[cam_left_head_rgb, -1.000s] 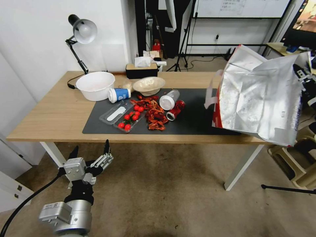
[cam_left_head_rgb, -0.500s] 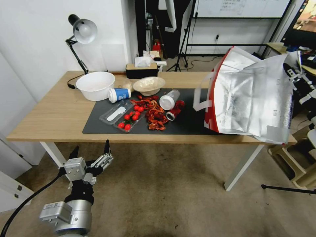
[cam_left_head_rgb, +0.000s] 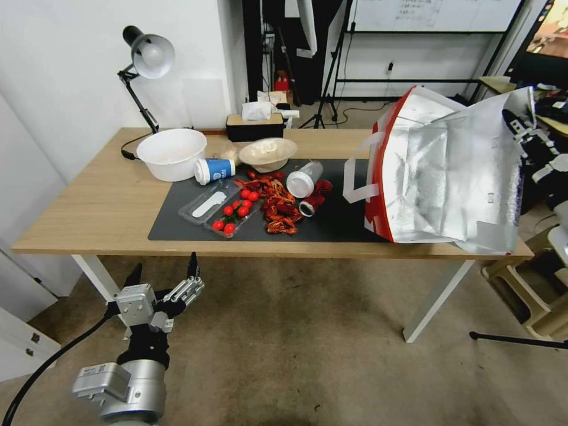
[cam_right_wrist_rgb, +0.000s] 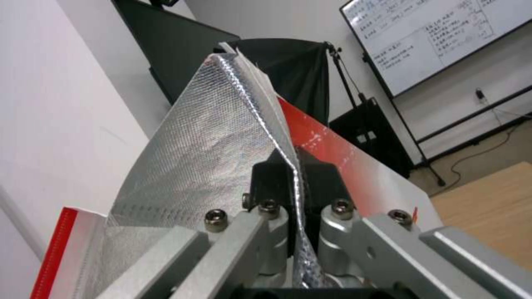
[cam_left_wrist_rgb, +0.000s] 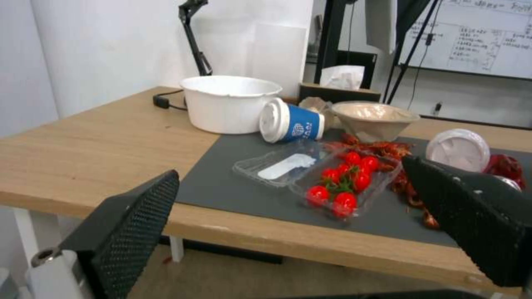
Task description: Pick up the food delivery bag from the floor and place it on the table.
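From my head, I see the food delivery bag (cam_left_head_rgb: pixel 449 171) sitting on the right end of the table (cam_left_head_rgb: pixel 100 207), tipped open toward me. My right gripper (cam_left_head_rgb: pixel 523 127) holds its top edge so it won't flop. My left gripper (cam_left_head_rgb: pixel 163 284) waits at table height by the front edge — fingers spread, holding nothing.

My right wrist shows the fingers pinched on the foil edge.

Head camera overlooks the table (cam_left_head_rgb: pixel 89 207); left wrist camera shares it (cam_left_wrist_rgb: pixel 83 145), low.
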Motion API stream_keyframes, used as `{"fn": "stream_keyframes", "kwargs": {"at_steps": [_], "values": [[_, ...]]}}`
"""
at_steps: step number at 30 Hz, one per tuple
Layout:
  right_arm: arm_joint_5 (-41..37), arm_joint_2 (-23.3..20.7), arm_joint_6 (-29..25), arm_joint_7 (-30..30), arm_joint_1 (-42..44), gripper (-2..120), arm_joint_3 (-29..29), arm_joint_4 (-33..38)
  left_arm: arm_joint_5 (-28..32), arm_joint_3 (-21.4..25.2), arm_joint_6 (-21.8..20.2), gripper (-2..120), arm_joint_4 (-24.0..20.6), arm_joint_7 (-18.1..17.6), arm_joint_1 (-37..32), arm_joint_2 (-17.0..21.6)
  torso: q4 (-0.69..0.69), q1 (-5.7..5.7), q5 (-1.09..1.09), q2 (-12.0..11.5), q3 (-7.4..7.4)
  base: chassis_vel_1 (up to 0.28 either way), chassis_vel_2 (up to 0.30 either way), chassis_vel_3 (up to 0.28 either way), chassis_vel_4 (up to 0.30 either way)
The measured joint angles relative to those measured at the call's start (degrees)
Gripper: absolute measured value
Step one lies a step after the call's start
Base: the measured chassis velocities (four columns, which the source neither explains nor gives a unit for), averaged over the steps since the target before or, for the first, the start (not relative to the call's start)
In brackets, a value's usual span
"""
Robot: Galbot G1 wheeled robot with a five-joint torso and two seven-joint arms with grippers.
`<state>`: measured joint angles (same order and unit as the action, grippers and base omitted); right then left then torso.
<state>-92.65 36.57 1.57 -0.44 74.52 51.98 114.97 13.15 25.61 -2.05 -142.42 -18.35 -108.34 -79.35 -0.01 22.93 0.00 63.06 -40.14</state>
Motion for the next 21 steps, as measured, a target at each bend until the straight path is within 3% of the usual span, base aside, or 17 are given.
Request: {"fn": "stream_keyframes", "kwargs": {"at_steps": [12, 21], "values": [[0.36, 0.01, 0.17, 0.70, -2.61, 1, -2.60, -1.24, -0.16, -0.12, 0.14, 100, 0.27, 0.05, -0.16, -0.20, 0.00, 0.00, 0.00, 0.00, 0.00, 0.000, 0.000, 0.000, 0.000], [1.75, -0.38, -1.00, 6.91, -6.41, 36, -4.75, -1.77, -0.92, -0.69, 0.72, 100, 0.41, 0.24, -0.66, -0.45, 0.01, 0.00, 0.00, -0.01, 0.00, 0.000, 0.000, 0.000, 0.000]]}}
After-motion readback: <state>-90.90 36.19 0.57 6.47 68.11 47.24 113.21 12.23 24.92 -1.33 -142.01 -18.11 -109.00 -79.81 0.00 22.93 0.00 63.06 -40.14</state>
